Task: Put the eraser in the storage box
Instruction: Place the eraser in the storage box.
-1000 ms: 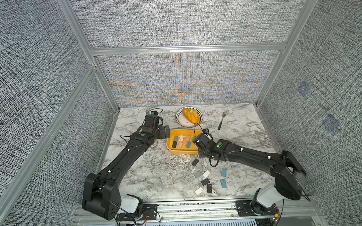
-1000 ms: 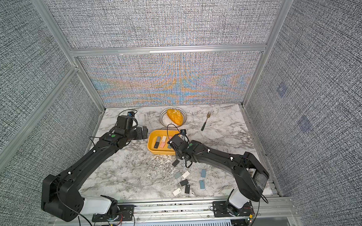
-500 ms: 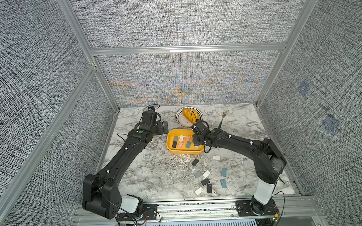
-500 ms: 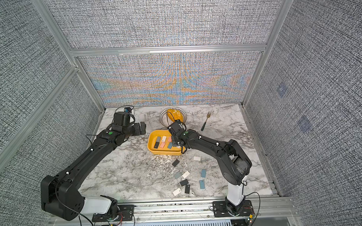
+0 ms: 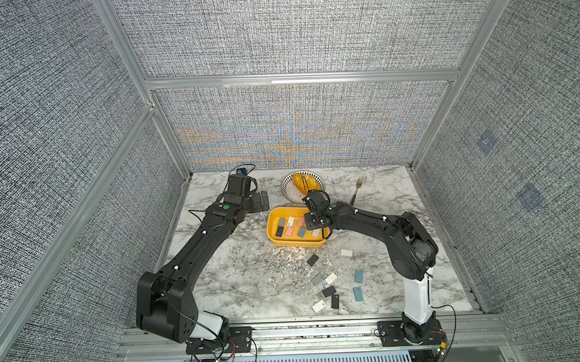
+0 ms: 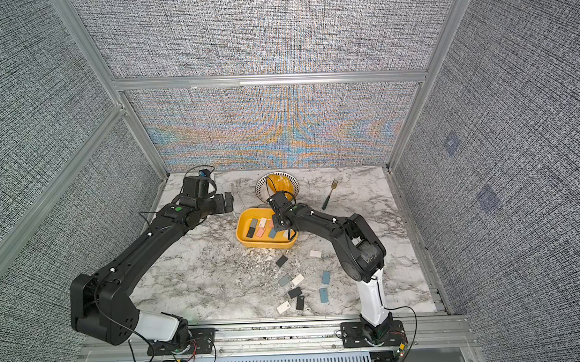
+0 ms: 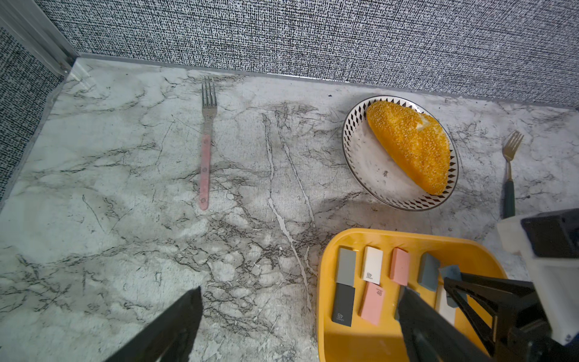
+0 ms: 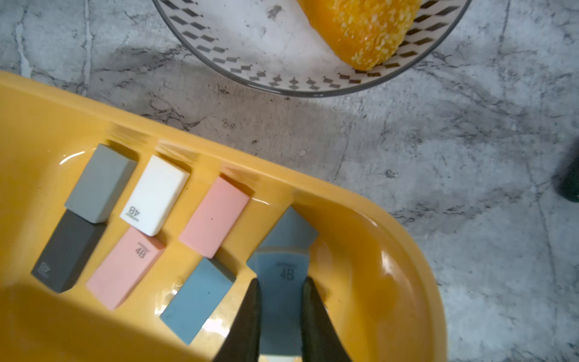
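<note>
Black and wide open, the left gripper holds nothing and hovers over the marble table beside the storage box, I think to leave room for the other arm. Over the right end of the box, the right gripper is closed on the blue eraser. It is low above the other erasers lying inside, probably so that the drop is short.

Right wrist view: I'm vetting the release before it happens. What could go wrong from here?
The right gripper holds a blue eraser over a slate eraser at one end of the storage box; released, it may land stacked or tilted. The open left gripper sits close by, so the arms might bump.
</note>
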Robot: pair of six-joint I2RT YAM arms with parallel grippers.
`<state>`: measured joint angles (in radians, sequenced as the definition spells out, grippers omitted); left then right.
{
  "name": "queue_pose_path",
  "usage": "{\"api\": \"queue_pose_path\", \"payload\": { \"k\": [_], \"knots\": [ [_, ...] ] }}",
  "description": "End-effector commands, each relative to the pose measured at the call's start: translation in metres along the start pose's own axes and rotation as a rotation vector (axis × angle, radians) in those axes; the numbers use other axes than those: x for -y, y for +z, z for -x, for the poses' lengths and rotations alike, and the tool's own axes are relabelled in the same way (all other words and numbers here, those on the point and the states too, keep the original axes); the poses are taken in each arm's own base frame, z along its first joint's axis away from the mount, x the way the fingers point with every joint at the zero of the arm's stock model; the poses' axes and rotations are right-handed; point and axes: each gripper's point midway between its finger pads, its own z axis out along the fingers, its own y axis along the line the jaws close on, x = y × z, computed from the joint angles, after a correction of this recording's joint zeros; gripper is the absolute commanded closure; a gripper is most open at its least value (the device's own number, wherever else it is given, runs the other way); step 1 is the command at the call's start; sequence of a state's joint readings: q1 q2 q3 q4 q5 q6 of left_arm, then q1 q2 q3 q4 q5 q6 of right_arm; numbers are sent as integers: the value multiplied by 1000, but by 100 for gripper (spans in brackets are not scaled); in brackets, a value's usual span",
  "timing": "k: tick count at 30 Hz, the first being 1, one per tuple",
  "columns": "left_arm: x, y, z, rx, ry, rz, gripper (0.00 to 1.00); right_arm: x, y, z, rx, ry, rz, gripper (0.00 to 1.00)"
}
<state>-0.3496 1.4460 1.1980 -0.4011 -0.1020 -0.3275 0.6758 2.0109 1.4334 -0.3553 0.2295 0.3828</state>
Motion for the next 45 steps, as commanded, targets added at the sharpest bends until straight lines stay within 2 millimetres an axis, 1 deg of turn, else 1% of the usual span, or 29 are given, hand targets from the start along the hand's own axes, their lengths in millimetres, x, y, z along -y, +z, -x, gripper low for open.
{"api": "queue_pose_path", "payload": {
  "k": [1,11,16,24,29,33,36,39,41,42,45],
  "knots": [
    [1,1,0,-10,-8,-10,0,-3,3,6,12,-9,11,84],
    [-2,6,-2,-18,-14,-10,0,-2,15,3,-17,-14,-12,82],
    [-3,7,-4,-24,-15,-12,0,-2,17,2,-24,-16,-16,80],
    [-3,8,-5,-29,-18,-13,0,-3,20,-1,-37,-16,-17,64],
    [-5,8,-5,-31,-19,-10,0,-6,18,1,-32,-16,-8,53],
    [-5,8,-6,-32,-19,-10,0,-12,3,13,11,-23,7,45],
    [-5,8,-5,-30,-20,-11,0,-14,-16,25,53,-40,12,40],
    [-4,7,-4,-28,-21,-14,0,-6,-40,31,88,-53,-6,33],
    [-4,6,-3,-25,-21,-15,0,2,-58,29,101,-64,-17,29],
    [-4,5,-3,-23,-19,-15,0,9,-67,24,101,-72,-31,27],
    [-4,3,-1,-17,-19,-18,0,29,-88,2,75,-99,-71,24]
  ]
}}
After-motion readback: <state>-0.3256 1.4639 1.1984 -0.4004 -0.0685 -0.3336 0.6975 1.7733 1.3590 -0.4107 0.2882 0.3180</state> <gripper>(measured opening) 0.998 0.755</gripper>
